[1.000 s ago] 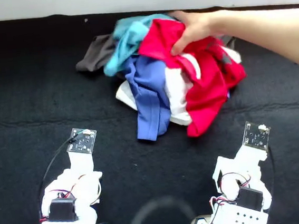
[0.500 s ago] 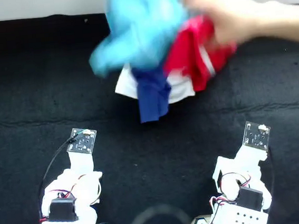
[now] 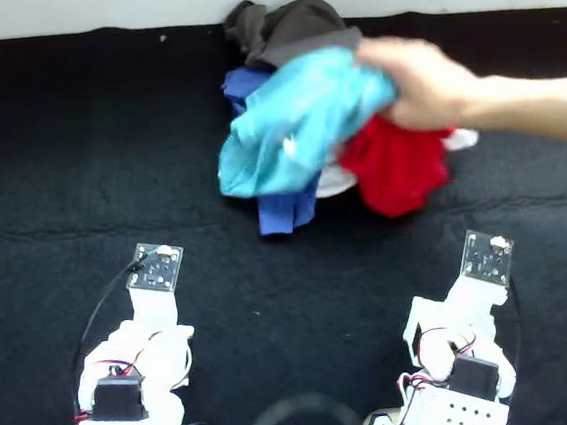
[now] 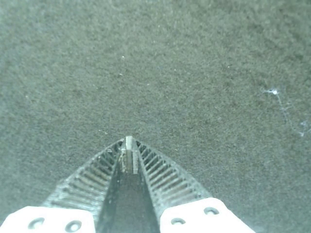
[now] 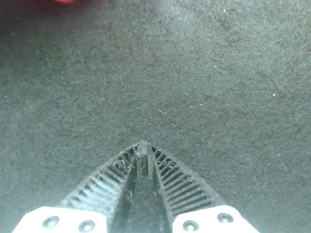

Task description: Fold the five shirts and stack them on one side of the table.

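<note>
Tossed by a person's hand point(image 3: 427, 83) and back down as a jumbled heap of shirts point(image 3: 295, 126) at the far middle of the table point(image 3: 56, 144), none folded, with left gripper point(image 4: 129, 141) and right gripper point(image 5: 142, 145) parked well short, fingers pressed together.

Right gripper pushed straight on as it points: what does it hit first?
Probably the bare black table cover, just ahead of the right gripper; the red shirt lies farther off.
</note>
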